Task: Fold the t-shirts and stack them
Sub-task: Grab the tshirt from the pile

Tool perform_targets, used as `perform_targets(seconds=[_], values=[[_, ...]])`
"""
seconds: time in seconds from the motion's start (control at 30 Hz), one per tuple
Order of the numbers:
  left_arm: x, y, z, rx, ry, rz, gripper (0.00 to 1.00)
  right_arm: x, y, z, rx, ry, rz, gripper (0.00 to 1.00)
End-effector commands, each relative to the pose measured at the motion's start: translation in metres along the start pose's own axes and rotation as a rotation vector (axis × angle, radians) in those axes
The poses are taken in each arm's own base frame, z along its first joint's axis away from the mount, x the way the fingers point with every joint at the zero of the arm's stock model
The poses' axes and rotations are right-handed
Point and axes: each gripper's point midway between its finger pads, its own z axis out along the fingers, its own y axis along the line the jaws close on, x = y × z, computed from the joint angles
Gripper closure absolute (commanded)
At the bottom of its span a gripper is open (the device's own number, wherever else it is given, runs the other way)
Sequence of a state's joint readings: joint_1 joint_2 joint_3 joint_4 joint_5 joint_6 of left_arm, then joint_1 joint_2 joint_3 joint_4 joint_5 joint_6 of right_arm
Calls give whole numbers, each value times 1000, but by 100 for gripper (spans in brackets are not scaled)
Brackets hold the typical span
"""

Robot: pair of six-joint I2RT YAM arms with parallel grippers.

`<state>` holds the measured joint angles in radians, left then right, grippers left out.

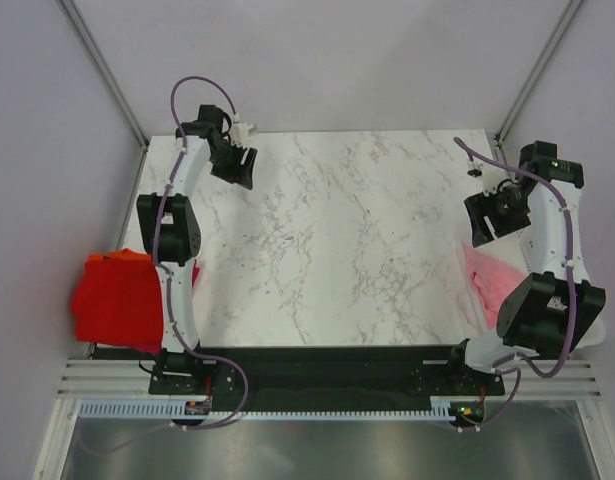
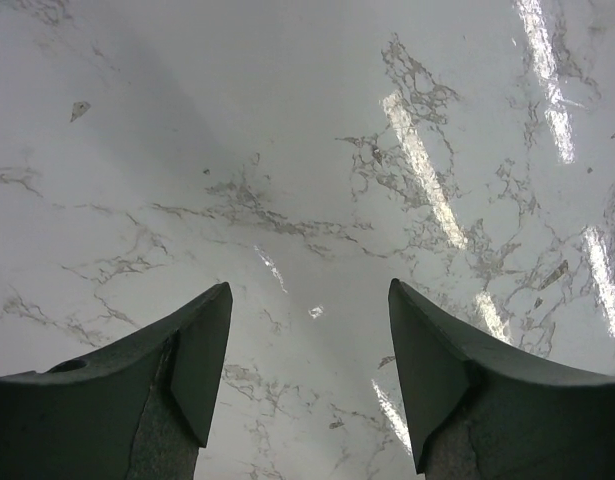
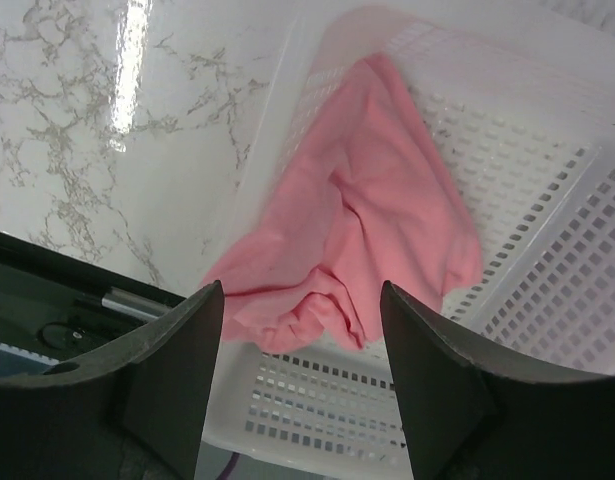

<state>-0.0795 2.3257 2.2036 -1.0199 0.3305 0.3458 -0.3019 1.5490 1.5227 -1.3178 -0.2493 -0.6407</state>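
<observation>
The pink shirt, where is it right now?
The pink shirt lies crumpled in the white basket at the right edge of the table, directly below the open right gripper.

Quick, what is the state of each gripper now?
Left gripper: open, holding nothing, over the marble table.
Right gripper: open, holding nothing, above the pink t-shirt in the white basket.

A white marble-patterned table with grey veins sits boxed in by plain pale walls, metal posts rising at its far corners (bright streaks of light glare off the glossy top).
</observation>
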Motion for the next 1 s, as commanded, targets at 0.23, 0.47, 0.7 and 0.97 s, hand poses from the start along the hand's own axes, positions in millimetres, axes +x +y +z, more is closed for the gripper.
perform_targets(seconds=[0.23,0.47,0.7,0.97], values=[[-13,12,1,-31,-32,61,28,43,43,24,-202,219,-197,34],[-13,12,-2,-38,-32,59,28,47,42,31,-207,264,-210,40],[-9,12,1,-38,-21,51,28,72,37,25,-151,337,-267,67],[-7,13,2,-39,-14,62,29,20,9,-15,37,158,-363,100]])
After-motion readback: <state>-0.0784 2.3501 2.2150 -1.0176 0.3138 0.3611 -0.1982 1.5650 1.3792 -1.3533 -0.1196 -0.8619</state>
